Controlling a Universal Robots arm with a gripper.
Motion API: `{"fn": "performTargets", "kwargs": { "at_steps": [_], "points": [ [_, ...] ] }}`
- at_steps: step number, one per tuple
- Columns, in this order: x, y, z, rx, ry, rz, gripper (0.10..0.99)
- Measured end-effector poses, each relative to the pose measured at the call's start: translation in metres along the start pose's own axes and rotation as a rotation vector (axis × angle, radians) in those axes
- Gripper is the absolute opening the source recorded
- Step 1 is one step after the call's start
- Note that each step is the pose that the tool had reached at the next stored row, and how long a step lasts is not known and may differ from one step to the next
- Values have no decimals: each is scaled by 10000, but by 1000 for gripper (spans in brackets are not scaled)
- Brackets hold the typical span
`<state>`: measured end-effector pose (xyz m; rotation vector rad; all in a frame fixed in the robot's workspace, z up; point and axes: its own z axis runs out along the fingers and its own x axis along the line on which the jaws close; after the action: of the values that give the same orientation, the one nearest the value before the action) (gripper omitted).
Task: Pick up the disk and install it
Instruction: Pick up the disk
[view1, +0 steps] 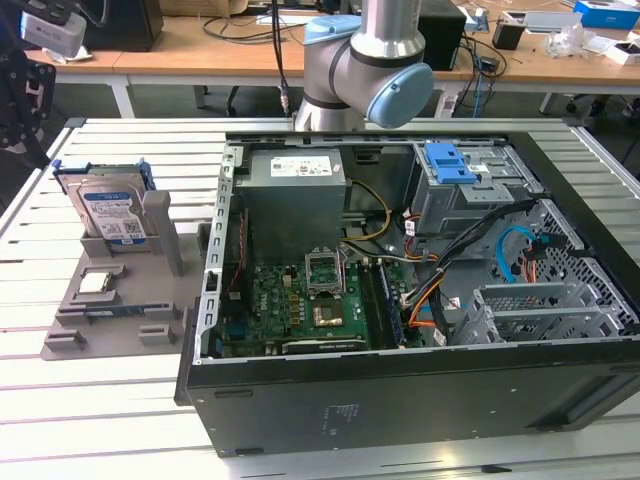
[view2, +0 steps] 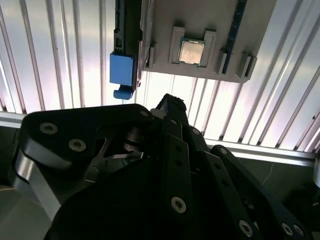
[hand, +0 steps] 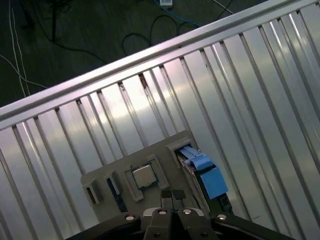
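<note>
Currently: disk (view1: 112, 215) upright on edge in grey holder (view1: 135, 300), at exterior view's left end of desk (view1: 100, 420). End effector (hand: 172, 196) above holder, pinched narrow, empty. Disk just beside fingertip line, thin edge upward, on opposite side from chip (hand: 143, 176).
</note>
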<state>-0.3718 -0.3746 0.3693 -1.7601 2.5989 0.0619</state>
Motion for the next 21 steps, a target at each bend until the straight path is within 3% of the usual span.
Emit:
{"fn": "performTargets", "kwargs": {
  "at_steps": [21],
  "points": [
    [0,1,0,-45,59,-1875,106]
  ]
}}
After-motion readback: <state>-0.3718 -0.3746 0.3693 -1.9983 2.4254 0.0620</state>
